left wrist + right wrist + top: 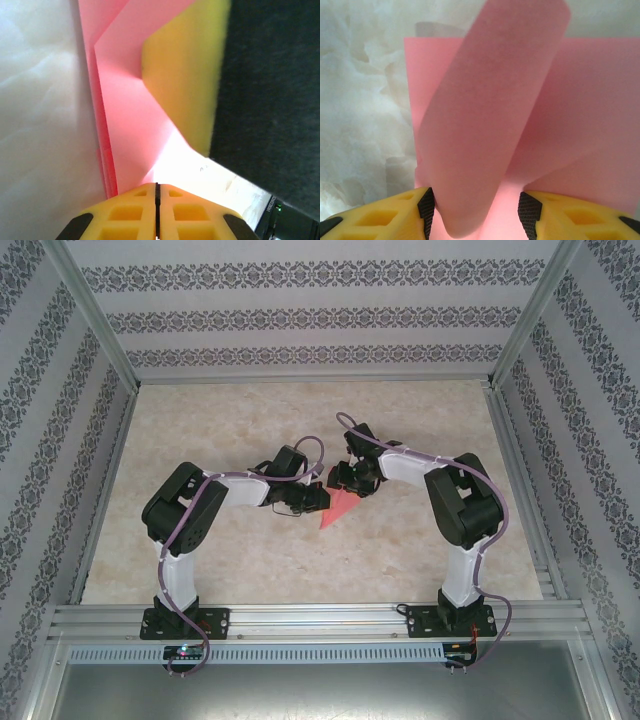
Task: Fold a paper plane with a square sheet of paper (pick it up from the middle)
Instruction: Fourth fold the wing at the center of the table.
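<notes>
The salmon-pink sheet of paper point(336, 510) lies at mid-table, folded into a pointed wedge with its tip toward the near edge. My left gripper point(316, 497) is shut and sits low at the paper's left side. In the left wrist view its jaws point(156, 185) meet with nothing visible between them, and layered folds of the paper point(130, 115) run ahead. My right gripper point(350, 478) is over the paper's far end. It point(476, 209) stands open with a curled flap of the paper point(490, 115) rising between the jaws, and the flap touches the left pad point(426, 205).
The marble-patterned table top point(200, 430) is ringed by aluminium rails point(310, 620) and patterned walls. A yellow finger of the right gripper point(185, 75) and its dark body point(270, 100) stand close ahead in the left wrist view.
</notes>
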Available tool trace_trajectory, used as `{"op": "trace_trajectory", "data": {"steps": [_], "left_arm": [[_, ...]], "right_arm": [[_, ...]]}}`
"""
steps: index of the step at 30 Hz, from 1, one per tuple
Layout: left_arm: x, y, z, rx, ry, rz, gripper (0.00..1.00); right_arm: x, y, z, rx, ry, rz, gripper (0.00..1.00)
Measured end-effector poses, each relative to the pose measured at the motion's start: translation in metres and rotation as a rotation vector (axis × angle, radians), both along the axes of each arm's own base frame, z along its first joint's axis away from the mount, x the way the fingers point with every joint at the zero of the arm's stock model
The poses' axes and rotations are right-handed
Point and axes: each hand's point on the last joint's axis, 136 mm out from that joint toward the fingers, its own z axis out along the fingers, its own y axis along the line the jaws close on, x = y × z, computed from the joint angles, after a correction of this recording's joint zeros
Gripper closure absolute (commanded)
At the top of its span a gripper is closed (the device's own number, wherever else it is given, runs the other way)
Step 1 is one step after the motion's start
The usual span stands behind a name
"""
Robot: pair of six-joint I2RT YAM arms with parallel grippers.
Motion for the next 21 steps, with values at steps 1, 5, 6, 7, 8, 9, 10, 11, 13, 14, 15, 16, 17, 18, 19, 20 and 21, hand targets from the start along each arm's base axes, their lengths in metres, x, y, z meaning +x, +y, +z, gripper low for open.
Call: {"op": "trace_trajectory", "data": {"steps": [1,5,6,7,8,9,10,11,13,14,15,16,17,18,19,20,21], "left_arm": [[0.0,0.0,-0.001,0.002,0.001,-0.001,0.91],[0.0,0.0,-0.002,0.01,0.005,-0.006,0.92],[0.0,0.001,-0.003,0.013,0.006,-0.006,0.92],[0.0,0.001,-0.003,0.015,0.006,-0.007,0.93],[-0.001,0.001,-0.004,0.019,0.01,-0.008,0.93],[-0.001,0.001,-0.005,0.022,0.011,-0.009,0.94],[-0.001,0.001,-0.005,0.024,0.014,-0.01,0.94],[0.0,0.001,-0.006,0.026,0.014,-0.012,0.95],[-0.001,0.001,-0.008,0.031,0.017,-0.017,0.96],[-0.001,0.001,-0.008,0.032,0.017,-0.019,0.96],[-0.001,0.001,-0.008,0.033,0.016,-0.02,0.96],[-0.001,0.002,-0.008,0.034,0.016,-0.021,0.96],[-0.001,0.002,-0.008,0.034,0.015,-0.022,0.96],[-0.001,0.002,-0.008,0.034,0.015,-0.022,0.96],[-0.001,0.001,-0.008,0.034,0.015,-0.023,0.96],[-0.001,0.002,-0.008,0.034,0.016,-0.023,0.96],[-0.001,0.002,-0.008,0.035,0.015,-0.024,0.96]], "right_arm": [[0.0,0.001,0.002,0.006,-0.007,0.003,0.46],[0.0,0.003,0.008,0.026,-0.033,0.014,0.46],[0.0,0.002,0.009,0.027,-0.036,0.018,0.46],[-0.001,0.002,0.009,0.027,-0.039,0.024,0.46],[-0.002,0.001,0.01,0.025,-0.039,0.028,0.46],[-0.004,0.0,0.011,0.024,-0.037,0.033,0.46],[-0.006,-0.002,0.012,0.02,-0.031,0.035,0.46],[-0.01,-0.005,0.012,0.013,-0.022,0.04,0.46],[-0.014,-0.01,0.013,0.001,-0.009,0.046,0.46],[-0.017,-0.012,0.014,-0.004,-0.004,0.051,0.45],[-0.018,-0.014,0.015,-0.008,-0.001,0.056,0.45],[-0.02,-0.015,0.016,-0.012,0.0,0.062,0.45],[-0.021,-0.016,0.016,-0.013,0.0,0.067,0.44],[-0.021,-0.016,0.017,-0.015,-0.001,0.072,0.44],[-0.022,-0.016,0.017,-0.016,-0.001,0.078,0.43],[-0.022,-0.016,0.016,-0.018,-0.001,0.082,0.44],[-0.023,-0.017,0.016,-0.019,-0.002,0.087,0.43]]}}
